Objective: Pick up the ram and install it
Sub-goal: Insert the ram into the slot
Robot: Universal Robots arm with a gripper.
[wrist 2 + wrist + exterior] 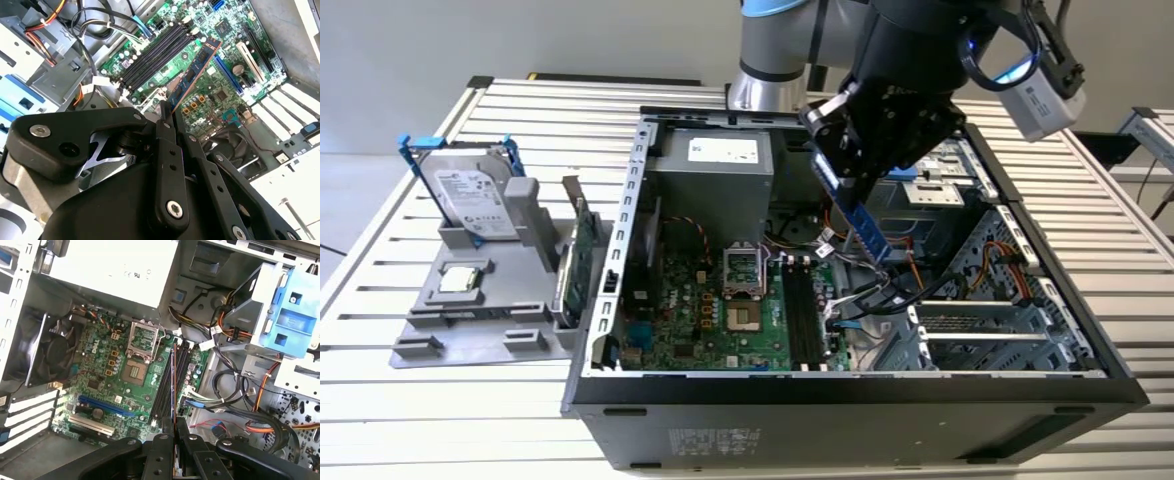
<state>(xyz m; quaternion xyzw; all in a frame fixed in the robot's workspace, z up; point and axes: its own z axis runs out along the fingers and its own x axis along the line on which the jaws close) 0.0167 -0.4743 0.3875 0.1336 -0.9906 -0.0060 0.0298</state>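
Gripper (838, 185) jaws clamped on ram (865, 238), tilted over PC case (854, 385), approx 1 o'clock of mem slots (803, 310) in exterior view; risk: misaligned w/ slot, jams or snags cables (887, 295).

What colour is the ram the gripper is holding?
Blue on its face, with a coppery edge; the ram shows best in the second wrist view.

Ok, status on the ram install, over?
Gripper shut on ram. Ram held above memory slots, not seated. Loose cables beside slots.
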